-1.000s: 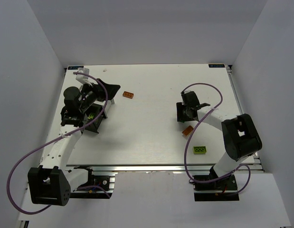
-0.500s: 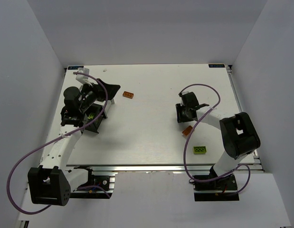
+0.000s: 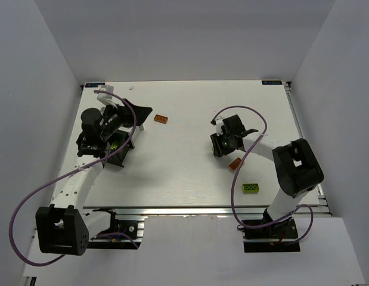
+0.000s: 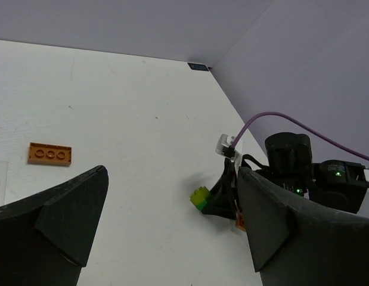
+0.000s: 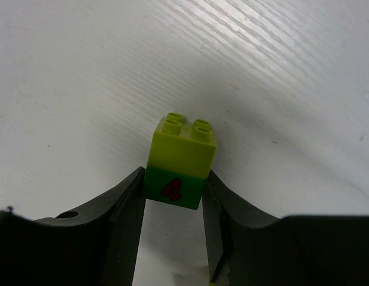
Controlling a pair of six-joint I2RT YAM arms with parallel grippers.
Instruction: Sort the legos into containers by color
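R gripper (image 5: 172,179) has shifted toward 9 o'clock across the table (image 3: 184,179) since a sec ago, w/ jaws narrowed. It's now clamped on a lime-on-green stack (image 5: 183,149): lime brick on top, dark green one w/ a red "4" below, fingers pinching the green part from both sides. In the R wrist view the stack's long axis runs 6–12 and the studs point to 12. Can't tell if it touches the table.

L gripper (image 4: 172,173) is spread wide at the table's 9 o'clock side, nothing btwn its fingers.

Loose pieces, top view:
- orange plate (image 3: 161,119) lies flat at approx 10 o'clock of R gripper, well apart, long axis approx 9–3.
- orange brick (image 3: 235,165) is near R gripper at 5 o'clock, long axis approx 8–2.
- lime brick (image 3: 251,188) is farther out at 5 o'clock, near the front edge, long axis 9–3, studs down.
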